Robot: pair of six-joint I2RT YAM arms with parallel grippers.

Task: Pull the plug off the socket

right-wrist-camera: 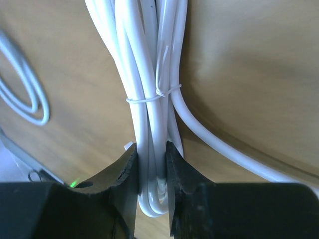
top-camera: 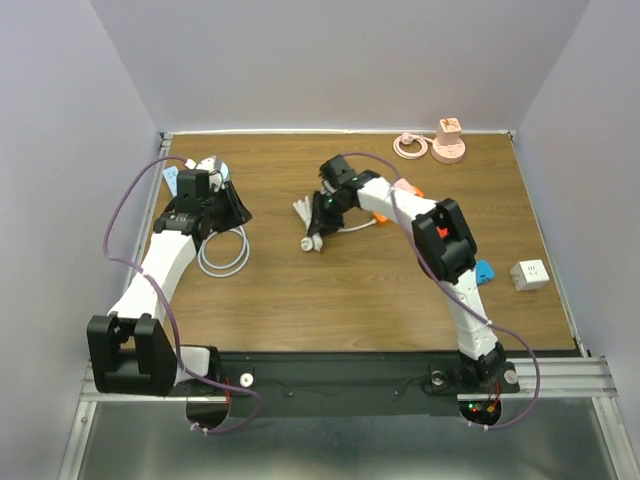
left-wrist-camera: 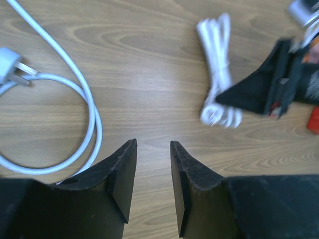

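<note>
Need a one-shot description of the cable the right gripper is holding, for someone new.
On the wooden table, look mid-table at the right gripper. It pinches the white cable bundle: folded strands cinched by a thin tie, unlike the loose white cable loop lying open by the left arm.

Top, left-wrist and right-wrist views: no text, label, brand, number or sign can be read on anything I see here.
</note>
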